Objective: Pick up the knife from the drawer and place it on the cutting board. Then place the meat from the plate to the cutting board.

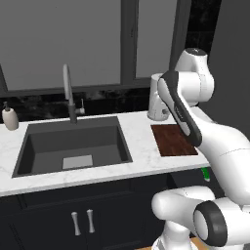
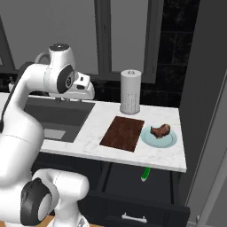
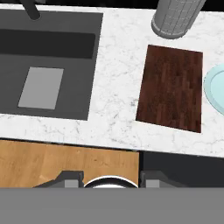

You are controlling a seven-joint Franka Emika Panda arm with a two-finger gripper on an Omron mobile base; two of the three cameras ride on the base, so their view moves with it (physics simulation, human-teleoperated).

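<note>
- Right base view puts the white marble tabletop (image 2: 133, 156) across the middle of the frame, and my arm fills the left side.
- My drawer (image 2: 133, 208) stands pulled out at the bottom of that frame, under the tabletop's edge, its silver bar handle facing the camera.
- I see the sink (image 1: 73, 144) sunk into the tabletop at centre left of the left base view.
- I find the paper-towel roll (image 2: 130, 91) upright at upper centre of the right base view, just behind the cutting board.
- I see the cutting board (image 3: 171, 87) flat and bare at right of centre in the hand view.
- My plate (image 2: 158, 136) sits just right of the board, carrying the meat (image 2: 160, 130).
- I spot the knife (image 2: 145, 174) by its green handle, low in the right base view inside the open drawer.
- My tool (image 3: 109, 178) sits at the bottom of the hand view with its fingertips (image 3: 68, 177) wide apart, holding nothing.
</note>
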